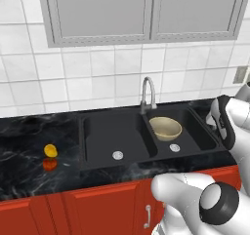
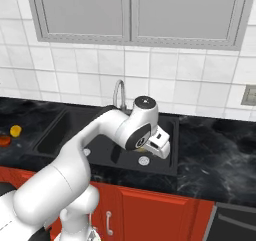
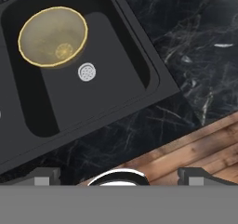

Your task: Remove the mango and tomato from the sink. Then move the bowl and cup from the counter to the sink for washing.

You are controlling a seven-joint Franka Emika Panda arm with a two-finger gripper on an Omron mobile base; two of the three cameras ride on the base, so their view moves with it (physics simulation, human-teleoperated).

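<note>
A: Where's the bowl (image 1: 165,128)?
B: In the sink (image 1: 97,136), right basin, at 11 o'clock from its drain (image 1: 175,147). Mango (image 1: 50,150) and tomato (image 1: 50,164) sit on the counter (image 1: 29,146), at 9 o'clock from the sink.
A: Gripper (image 3: 118,175)?
B: Fingers apart, empty, tips cut off.

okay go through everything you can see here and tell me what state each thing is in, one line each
Tan-yellow shallow bowl: upright, empty, in the right basin.
Black double-basin sink: left basin empty.
Yellow-orange mango: on the counter, left of the sink.
Red-orange tomato: on the counter beside the mango.
Grey wall cabinet doors: closed.
Gripper: open, empty.
</note>
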